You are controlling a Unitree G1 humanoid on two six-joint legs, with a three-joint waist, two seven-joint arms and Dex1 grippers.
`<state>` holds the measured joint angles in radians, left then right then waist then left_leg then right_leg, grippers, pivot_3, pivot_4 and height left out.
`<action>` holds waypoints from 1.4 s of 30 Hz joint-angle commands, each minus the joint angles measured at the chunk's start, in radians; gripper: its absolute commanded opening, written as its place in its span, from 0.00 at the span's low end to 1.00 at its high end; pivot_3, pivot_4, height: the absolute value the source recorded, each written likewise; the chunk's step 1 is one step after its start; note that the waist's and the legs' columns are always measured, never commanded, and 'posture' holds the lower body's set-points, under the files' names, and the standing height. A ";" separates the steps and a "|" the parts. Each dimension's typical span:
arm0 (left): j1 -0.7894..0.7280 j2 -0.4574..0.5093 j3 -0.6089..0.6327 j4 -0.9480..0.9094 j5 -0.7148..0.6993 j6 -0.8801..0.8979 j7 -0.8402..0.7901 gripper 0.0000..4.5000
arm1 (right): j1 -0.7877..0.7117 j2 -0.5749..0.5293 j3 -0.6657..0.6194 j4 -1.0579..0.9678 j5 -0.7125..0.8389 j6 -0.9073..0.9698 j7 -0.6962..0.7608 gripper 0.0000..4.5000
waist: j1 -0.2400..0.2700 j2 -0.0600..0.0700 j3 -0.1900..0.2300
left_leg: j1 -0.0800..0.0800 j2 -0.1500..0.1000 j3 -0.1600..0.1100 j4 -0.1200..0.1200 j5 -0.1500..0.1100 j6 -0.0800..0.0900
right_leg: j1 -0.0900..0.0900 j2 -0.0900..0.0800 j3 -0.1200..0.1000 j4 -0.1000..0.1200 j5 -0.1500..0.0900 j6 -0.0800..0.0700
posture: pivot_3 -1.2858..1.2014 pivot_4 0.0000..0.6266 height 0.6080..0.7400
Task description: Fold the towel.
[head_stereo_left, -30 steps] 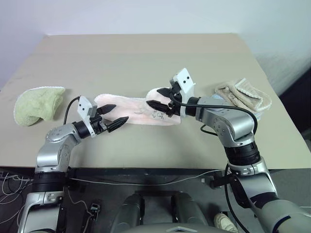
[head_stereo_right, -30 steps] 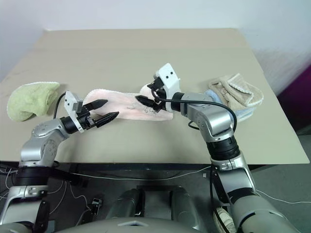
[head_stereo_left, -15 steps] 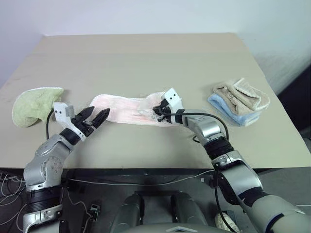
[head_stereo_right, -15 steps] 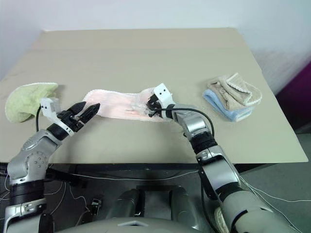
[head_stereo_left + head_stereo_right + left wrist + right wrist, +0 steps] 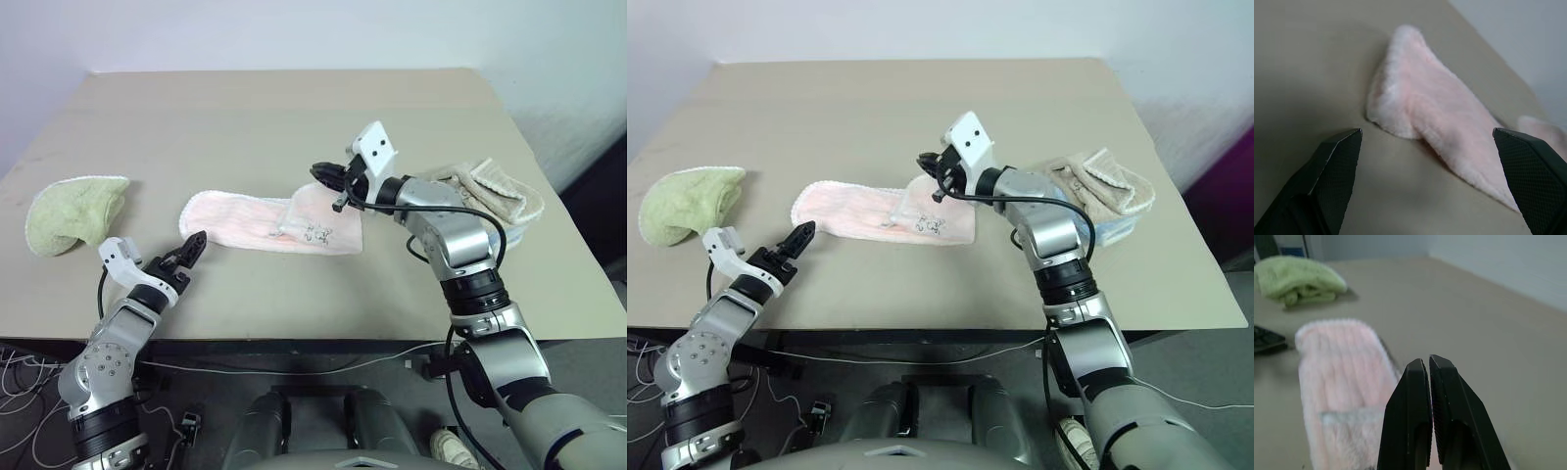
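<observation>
The pale pink towel (image 5: 245, 223) lies stretched left to right across the middle of the table. Its right end lies on the surface. My right gripper (image 5: 318, 174) hovers above that end, pointing left, shut and empty. In the right wrist view the two fingers (image 5: 1405, 416) are pressed together over the pink cloth (image 5: 1337, 382). My left gripper (image 5: 188, 253) stands open near the table's front edge, just short of the towel's left end and not touching it. The left wrist view shows that rounded end (image 5: 1415, 98) between its spread fingertips.
A crumpled light green towel (image 5: 69, 211) sits at the left edge of the table (image 5: 294, 108). Beige and blue folded towels (image 5: 495, 196) are stacked at the right, behind my right forearm. The far half of the table is bare.
My right gripper dropped onto the towel's right end, shut, then rose. My left gripper rolled and drew back left and down, away from the towel's left end.
</observation>
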<state>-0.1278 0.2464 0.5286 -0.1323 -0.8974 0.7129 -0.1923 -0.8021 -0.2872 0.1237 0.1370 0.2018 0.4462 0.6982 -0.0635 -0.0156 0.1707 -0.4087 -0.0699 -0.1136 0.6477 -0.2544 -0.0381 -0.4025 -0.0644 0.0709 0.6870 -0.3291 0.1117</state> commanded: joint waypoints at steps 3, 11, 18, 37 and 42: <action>-0.031 0.000 0.024 0.040 -0.016 0.029 0.108 1.00 | -0.021 -0.028 -0.042 -0.113 0.028 0.038 -0.008 0.04 | 0.004 0.000 0.000 | 0.000 0.000 0.000 0.000 0.000 0.000 | 0.000 0.000 0.000 0.000 0.000 0.000 | 0.52 0.24 1.00; -0.181 0.012 -0.037 0.189 -0.018 0.090 0.103 1.00 | 0.044 -0.060 -0.048 -0.220 0.046 0.077 -0.008 0.04 | 0.046 0.001 -0.001 | 0.002 -0.001 -0.001 0.001 0.000 -0.001 | 0.003 0.000 -0.002 0.000 0.000 0.000 | 0.52 0.24 1.00; -0.300 0.019 -0.055 0.336 0.006 0.107 0.086 0.92 | 0.129 -0.076 -0.040 -0.320 0.060 0.124 -0.012 0.04 | 0.060 0.001 -0.001 | 0.003 -0.002 -0.003 0.001 0.000 -0.001 | 0.006 0.000 -0.003 -0.001 0.000 0.000 | 0.52 0.24 1.00; -0.330 0.060 0.023 0.321 0.009 0.019 -0.002 0.01 | 0.265 -0.108 -0.034 -0.414 0.066 0.176 -0.034 0.04 | 0.047 0.000 0.000 | 0.001 -0.001 -0.003 0.000 0.000 -0.001 | 0.004 -0.001 -0.003 -0.004 0.000 0.000 | 0.52 0.24 1.00; -0.372 0.137 0.047 0.286 0.019 -0.026 -0.028 0.01 | 0.278 -0.120 -0.047 -0.405 0.065 0.170 -0.042 0.04 | 0.048 0.000 0.000 | 0.001 -0.001 -0.003 -0.001 0.000 -0.001 | 0.003 -0.001 -0.003 -0.004 0.000 0.000 | 0.52 0.24 1.00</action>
<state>-0.4700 0.3534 0.5456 0.2024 -0.8754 0.7226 -0.2021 -0.5202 -0.3995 0.0933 -0.2367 0.2588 0.6316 0.6633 -0.0160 -0.0160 0.1707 -0.4082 -0.0709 -0.1164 0.6472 -0.2539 -0.0389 -0.3994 -0.0651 0.0677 0.6833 -0.3290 0.1116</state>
